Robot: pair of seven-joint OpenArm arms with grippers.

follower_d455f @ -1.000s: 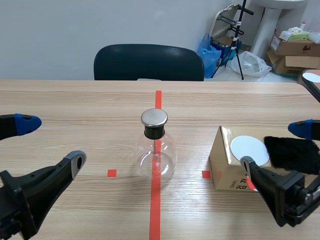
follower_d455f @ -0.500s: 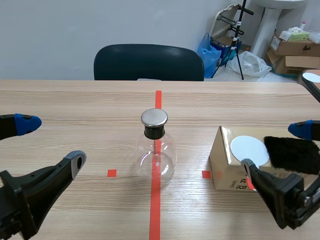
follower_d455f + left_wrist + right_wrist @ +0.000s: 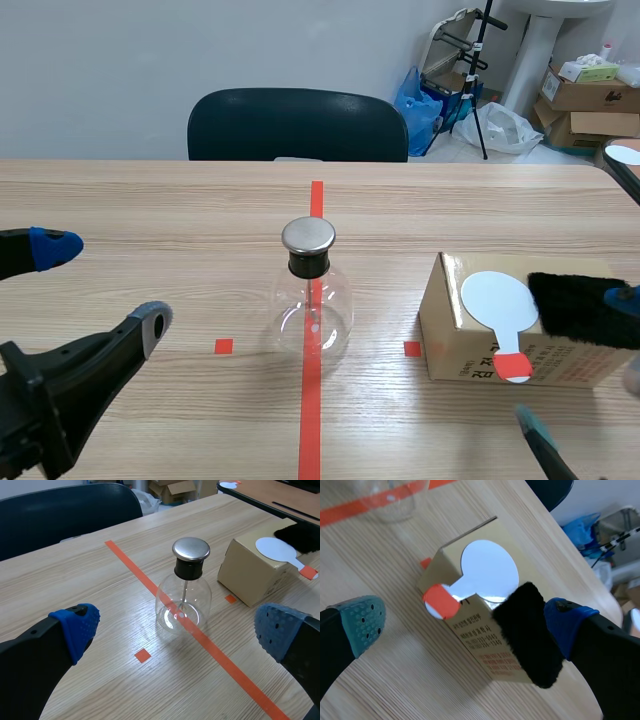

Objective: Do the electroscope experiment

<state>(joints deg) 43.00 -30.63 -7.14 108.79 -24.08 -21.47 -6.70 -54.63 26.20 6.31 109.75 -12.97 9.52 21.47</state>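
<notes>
So: the electroscope flask (image 3: 311, 300) stood upright mid-table on the long orange-red tape line, with a metal cap (image 3: 308, 236) on a black stopper. Inside it a thin rod hung down from the cap; what sat at the rod's tip was too small to make out. A cardboard box (image 3: 462, 352) sat to the flask's right, shut. On top lay a white paddle (image 3: 497, 298), its orange-red handle end overhanging the edge, and a black fur pad (image 3: 575, 308) beside it. The left gripper (image 3: 105, 283) was spread wide and empty, near the flask. The right gripper (image 3: 466, 621) was also spread, empty, over the box.
</notes>
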